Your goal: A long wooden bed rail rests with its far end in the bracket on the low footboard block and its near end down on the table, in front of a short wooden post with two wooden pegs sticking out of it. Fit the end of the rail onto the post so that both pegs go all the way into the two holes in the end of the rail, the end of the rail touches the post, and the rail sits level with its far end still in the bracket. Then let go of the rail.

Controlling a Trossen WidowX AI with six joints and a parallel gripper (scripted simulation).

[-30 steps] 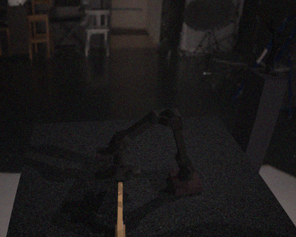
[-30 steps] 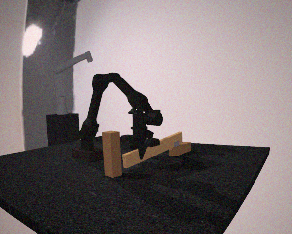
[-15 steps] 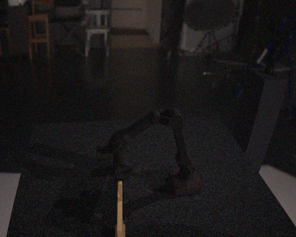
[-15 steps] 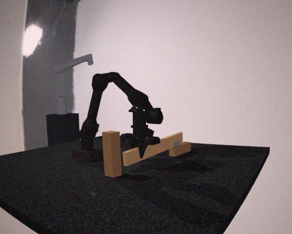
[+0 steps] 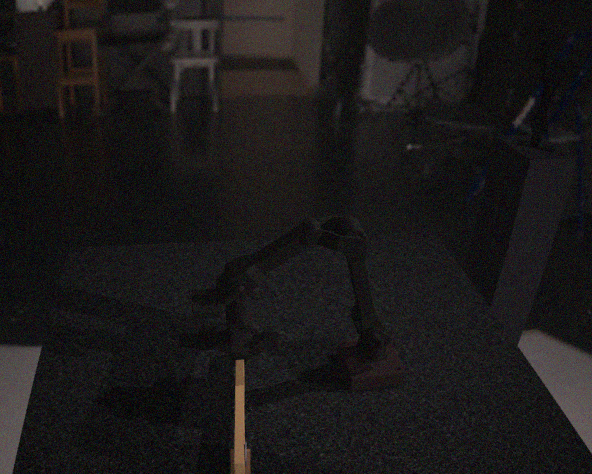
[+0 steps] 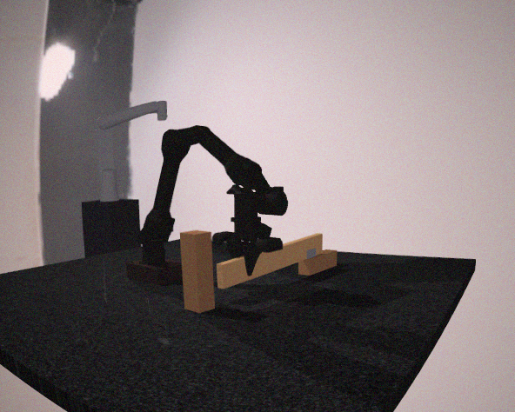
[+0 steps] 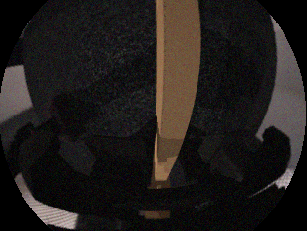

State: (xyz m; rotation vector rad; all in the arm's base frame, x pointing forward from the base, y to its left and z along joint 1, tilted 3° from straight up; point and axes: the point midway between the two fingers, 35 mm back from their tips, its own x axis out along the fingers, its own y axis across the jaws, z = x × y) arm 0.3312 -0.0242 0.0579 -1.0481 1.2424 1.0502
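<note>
On the dark table (image 5: 439, 408) (image 6: 196, 355), the long wooden bed rail (image 5: 239, 408) (image 6: 289, 251) (image 7: 181, 64) stood on its narrow edge, running from beside the short wooden post (image 6: 197, 272) to the low footboard block (image 5: 248, 461) (image 6: 317, 262). The claw (image 5: 239, 352) (image 6: 250, 266) (image 7: 162, 118) was closed on the rail, gripping it close to its near end from above; in the exterior view one dark finger lay across the rail's face, its pointed tip reaching down near the lower edge.

That near end was raised off the table and looked roughly level with the rest, though an exact level could not be told. It stood just beside the upright post, with a thin gap between the two in the exterior view. The pegs and the holes could not be made out, so how they lined up could not be told. The far end sat at the footboard block, beside the small grey bracket (image 6: 311, 253).

The black arm (image 5: 360, 285) (image 6: 166, 182) rose from its dark reddish base (image 5: 393, 377) (image 6: 136, 274), bent over at the top and came down to the claw, which pointed downward. In the wrist view, the rail ran from the top edge down between the dark fingers. The top view was very dim, and the claw's outline was hard to read there.
</note>
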